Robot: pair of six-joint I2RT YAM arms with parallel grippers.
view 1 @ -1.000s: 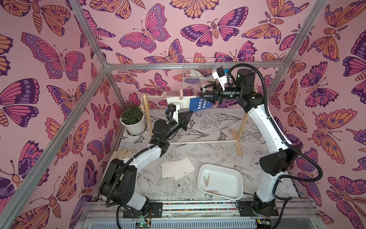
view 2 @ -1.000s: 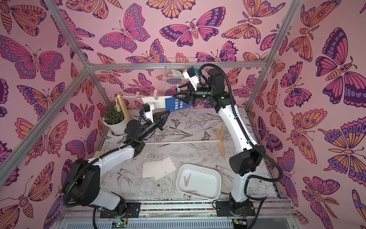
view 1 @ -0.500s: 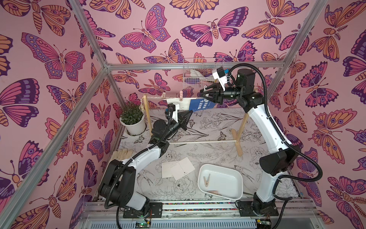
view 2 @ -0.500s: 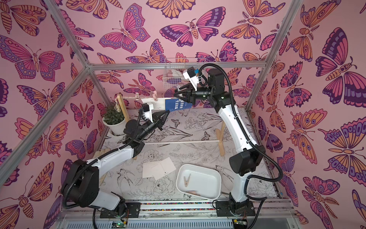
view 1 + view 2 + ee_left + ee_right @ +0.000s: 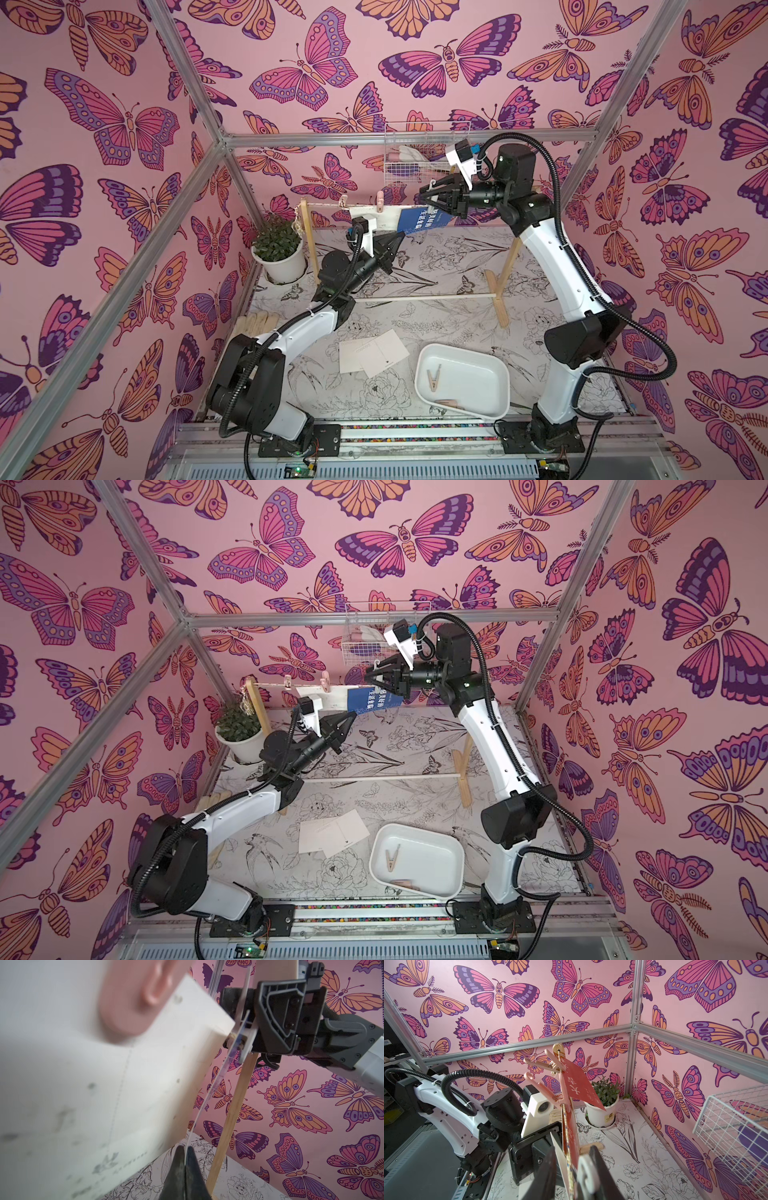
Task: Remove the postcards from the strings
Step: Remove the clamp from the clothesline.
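Note:
The string (image 5: 361, 205) runs between two wooden posts. A blue postcard (image 5: 419, 220) (image 5: 372, 700) and a white postcard (image 5: 386, 218) (image 5: 124, 1084) hang from it. My right gripper (image 5: 424, 195) (image 5: 574, 1153) is at the string above the blue card, shut on the white clothespin (image 5: 584, 1169) that pins it. My left gripper (image 5: 397, 241) (image 5: 184, 1155) is lower and is shut on that card's bottom corner, whose thin edge runs up from the jaws. Pink clothespins (image 5: 379, 199) hold the white card. Two postcards (image 5: 374, 357) lie flat on the table.
A white tray (image 5: 498, 395) at the front right holds wooden clothespins. A potted plant (image 5: 280, 262) stands by the left post (image 5: 307, 224). A wire basket (image 5: 415, 162) hangs on the back wall. A white rod (image 5: 436, 296) joins the posts' feet.
My right gripper has closed from open onto the white clothespin at the string. The left gripper has kept its hold on the blue card's corner.

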